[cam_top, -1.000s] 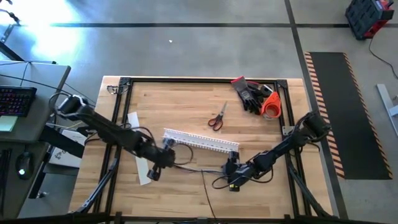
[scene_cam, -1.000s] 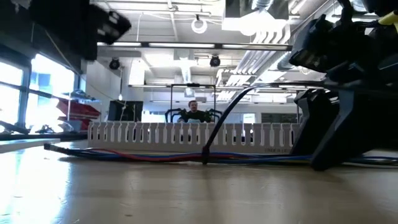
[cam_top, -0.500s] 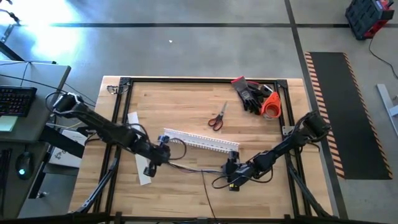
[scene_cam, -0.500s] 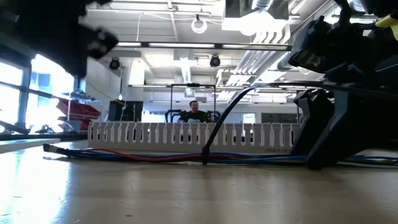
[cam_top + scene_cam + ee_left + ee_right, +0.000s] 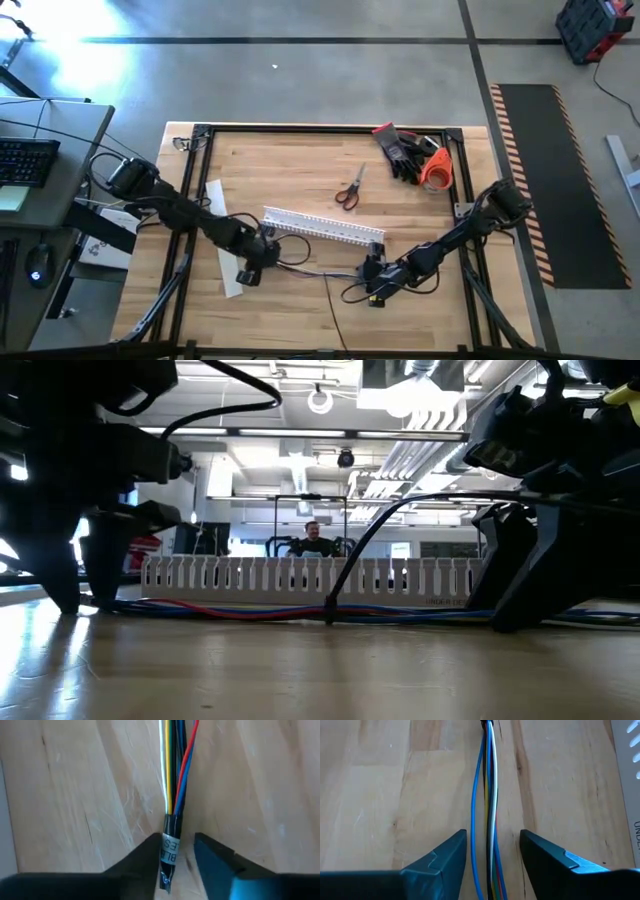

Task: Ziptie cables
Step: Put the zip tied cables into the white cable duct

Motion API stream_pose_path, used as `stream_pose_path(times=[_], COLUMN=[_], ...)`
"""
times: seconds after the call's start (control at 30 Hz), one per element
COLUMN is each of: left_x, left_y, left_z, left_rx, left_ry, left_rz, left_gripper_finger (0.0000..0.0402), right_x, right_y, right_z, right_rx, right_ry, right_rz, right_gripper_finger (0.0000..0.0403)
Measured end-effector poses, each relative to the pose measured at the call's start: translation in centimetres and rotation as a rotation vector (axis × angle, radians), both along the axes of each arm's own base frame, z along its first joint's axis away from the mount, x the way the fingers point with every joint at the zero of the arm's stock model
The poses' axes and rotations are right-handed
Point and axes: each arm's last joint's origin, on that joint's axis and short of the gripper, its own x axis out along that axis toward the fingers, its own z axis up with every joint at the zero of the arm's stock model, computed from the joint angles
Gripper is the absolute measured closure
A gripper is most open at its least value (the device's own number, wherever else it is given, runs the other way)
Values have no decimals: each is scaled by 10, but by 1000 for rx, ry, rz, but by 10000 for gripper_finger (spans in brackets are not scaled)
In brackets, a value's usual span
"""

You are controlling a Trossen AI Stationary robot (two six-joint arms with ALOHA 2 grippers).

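Note:
The cables (image 5: pixel 310 268), a thin bundle of blue, red, yellow, white and black wires, lie on the wooden table just in front of the white slotted duct (image 5: pixel 325 227). My left gripper (image 5: pixel 177 838) stands open and points down, a finger on each side of the bundle's black-sleeved, labelled left end (image 5: pixel 170 851). In the low view its fingers (image 5: pixel 70 595) reach down to the tabletop. My right gripper (image 5: pixel 492 834) is open astride the wires (image 5: pixel 487 795) near their right end, with a gap on both sides. A black strand (image 5: pixel 365 540) arches up from the bundle. My left gripper straddles the sleeved end (image 5: pixel 169 845) from above. One finger (image 5: pixel 150 852) lies right beside the sleeve, and I cannot tell whether it touches. The sleeve rests on the table.
Behind the duct lie red-handled scissors (image 5: pixel 347 188). Dark gloves (image 5: pixel 403 150) and an orange roll (image 5: pixel 435 170) sit at the far right corner. A flat white strip (image 5: pixel 222 240) lies under my left arm. A person (image 5: pixel 313 538) shows far beyond the table.
My left gripper has come down from above the table to the tabletop at the cables' left end, tipping more steeply downward. The cables and my right arm have kept still.

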Motion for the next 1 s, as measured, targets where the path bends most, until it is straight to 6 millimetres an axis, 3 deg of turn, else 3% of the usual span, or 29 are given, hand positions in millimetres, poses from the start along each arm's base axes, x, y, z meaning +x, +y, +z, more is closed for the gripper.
stream_pose_path(times=[0.13,0.23,0.37,0.57,0.67,0.83,1.0], left_x=[3,5,12,1,-10,-22,-28], left_y=[0,-3,-7,-7,-2,3,8], left_z=[7,24,68,126,138,153,153], left_rx=[16,23,-13,-72,-69,-46,32], left_ry=[-24,-54,-196,-425,-471,-532,-511], left_rz=[8,8,-11,-45,-29,3,36], left_gripper_finger=[386,390,397,399,400,401,401], right_x=[0,0,0,0,0,-1,1], right_y=[0,0,0,0,0,2,12], right_z=[0,0,0,0,0,0,7], right_rx=[0,0,-1,-23,-25,-12,-23], right_ry=[0,-1,-1,-8,-8,-2,19], right_rz=[0,0,2,9,10,13,29], right_gripper_finger=[232,232,227,218,226,276,388])
